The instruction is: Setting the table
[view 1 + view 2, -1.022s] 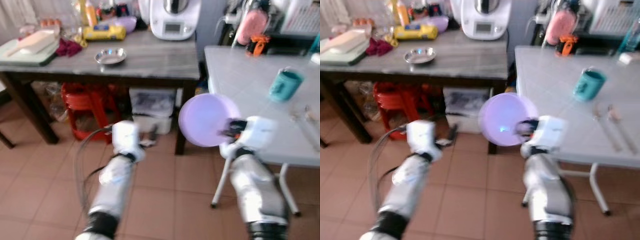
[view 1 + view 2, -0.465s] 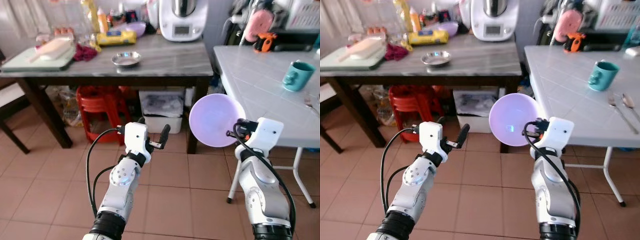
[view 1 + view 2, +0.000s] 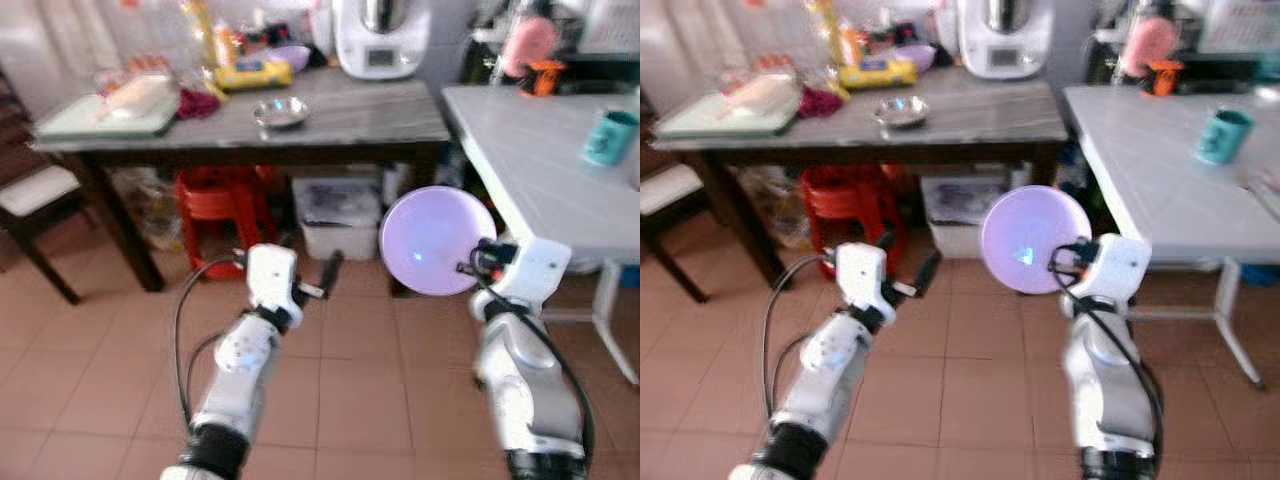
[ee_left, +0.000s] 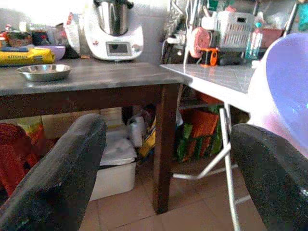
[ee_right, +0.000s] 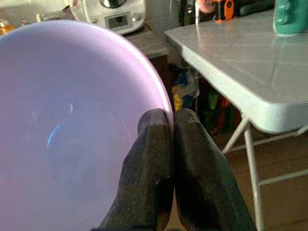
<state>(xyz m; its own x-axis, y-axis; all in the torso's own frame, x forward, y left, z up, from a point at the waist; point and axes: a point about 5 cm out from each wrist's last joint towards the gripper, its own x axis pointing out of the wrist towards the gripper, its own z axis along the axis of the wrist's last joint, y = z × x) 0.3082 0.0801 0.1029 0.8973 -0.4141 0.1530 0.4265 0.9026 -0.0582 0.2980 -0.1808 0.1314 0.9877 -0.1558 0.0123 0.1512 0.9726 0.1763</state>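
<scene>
The right gripper (image 5: 166, 126) pinches the rim of a lilac bowl (image 3: 437, 241), held in the air just short of the white table (image 3: 545, 160) — not yet set down. A teal mug (image 3: 609, 137) already stands there. The left gripper (image 4: 168, 159) hangs spread, empty.

Lilac plastic bowl (image 3: 437, 240): round, deep, glossy, with a small glint on its face. We hold it on edge, its concave face turned toward our head camera, above the tiled floor, just beside the near corner of the white table (image 3: 540, 160). Its rim sits pinched between the right gripper's (image 5: 172, 126) closed fingers.
</scene>
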